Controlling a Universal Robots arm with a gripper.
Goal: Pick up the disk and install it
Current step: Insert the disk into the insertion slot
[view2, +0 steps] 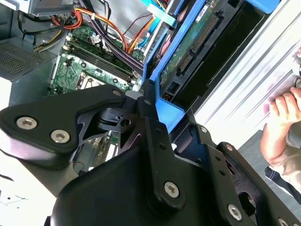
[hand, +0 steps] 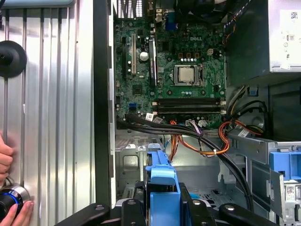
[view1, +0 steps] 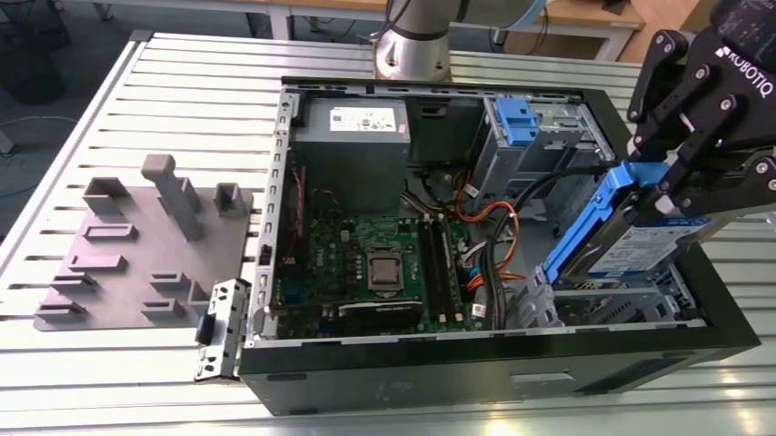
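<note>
One disk (view1: 641,247), on edge, slants its long axis down into the open computer case (view1: 485,359), connector end apparently uppermost; the gripper (view1: 681,193) holds its upper end, jaws clamped on it.

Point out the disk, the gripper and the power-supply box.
the disk (view1: 649,252): exterior view, on its white-and-blue label.
the gripper (view1: 664,186): exterior view, between the fingertips shut on the disk.
the power-supply box (view1: 352,150): exterior view, on its grey face below the white label.
</note>
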